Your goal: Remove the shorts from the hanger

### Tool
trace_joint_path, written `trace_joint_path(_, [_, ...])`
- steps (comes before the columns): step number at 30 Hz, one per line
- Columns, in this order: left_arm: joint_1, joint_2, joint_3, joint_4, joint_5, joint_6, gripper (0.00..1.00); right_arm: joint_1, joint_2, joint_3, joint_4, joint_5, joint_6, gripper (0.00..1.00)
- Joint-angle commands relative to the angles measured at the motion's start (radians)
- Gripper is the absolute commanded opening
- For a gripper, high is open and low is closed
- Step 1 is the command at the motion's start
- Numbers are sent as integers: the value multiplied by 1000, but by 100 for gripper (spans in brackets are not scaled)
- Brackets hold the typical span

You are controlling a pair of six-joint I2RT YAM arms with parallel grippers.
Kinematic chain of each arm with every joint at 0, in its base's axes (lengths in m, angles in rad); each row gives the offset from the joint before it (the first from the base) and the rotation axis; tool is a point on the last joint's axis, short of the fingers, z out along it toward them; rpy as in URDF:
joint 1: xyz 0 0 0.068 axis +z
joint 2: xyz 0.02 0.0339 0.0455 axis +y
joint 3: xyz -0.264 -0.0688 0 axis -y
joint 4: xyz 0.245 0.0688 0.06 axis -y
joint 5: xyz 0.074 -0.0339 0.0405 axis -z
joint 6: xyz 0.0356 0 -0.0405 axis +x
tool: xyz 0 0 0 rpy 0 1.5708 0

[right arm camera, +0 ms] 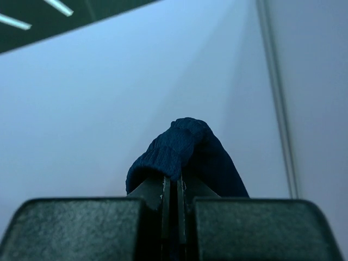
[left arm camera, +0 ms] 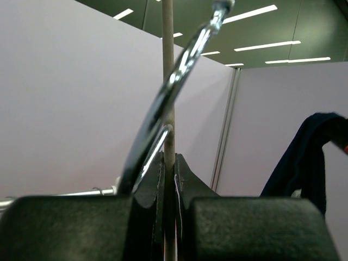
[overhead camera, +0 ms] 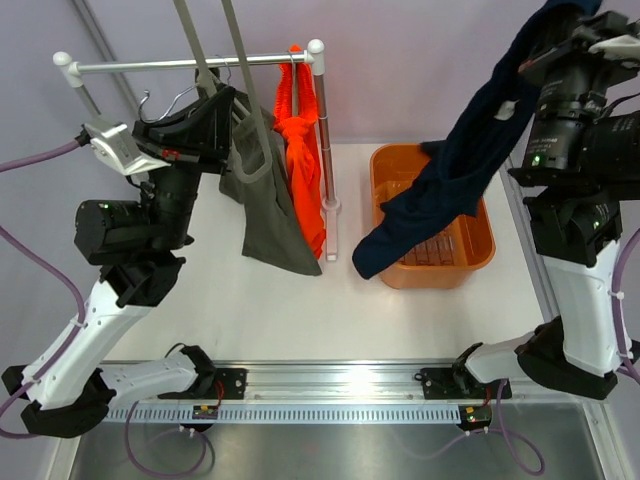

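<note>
The navy shorts [overhead camera: 450, 170] are pinched in the closed right gripper [right arm camera: 174, 187] and held high, seemingly for dropping into the basket [overhead camera: 480, 255]. The hanger [left arm camera: 163, 109] is clamped steady by the left gripper [left arm camera: 169, 179].

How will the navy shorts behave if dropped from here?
Probably very floppy: the navy shorts hang in one long limp drape from a single pinched fold. Likely light, since that small pinch carries them whole. They may land untidily: their lower end spills over the orange bin's left rim, so part could slump outside.
</note>
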Motion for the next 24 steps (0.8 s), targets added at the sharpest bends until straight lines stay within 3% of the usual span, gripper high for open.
trace_joint_path(1, [5, 1, -45, 4, -24, 13, 0, -52, 104, 106, 302, 68, -201, 0])
trace_joint_path(3, [5, -5, -77, 4, -24, 10, 0, -93, 152, 182, 221, 79, -198, 0])
trace_joint_path(10, [9, -39, -139, 18, -37, 14, 0, -182, 71, -206, 80, -57, 98, 0])
trace_joint_path(16, [10, -74, -160, 16, -51, 26, 0, -192, 112, -255, -54, -221, 225, 0])
trace_joint_path(24, [22, -100, -197, 10, -62, 53, 0, -193, 48, -413, -78, -378, 296, 0])
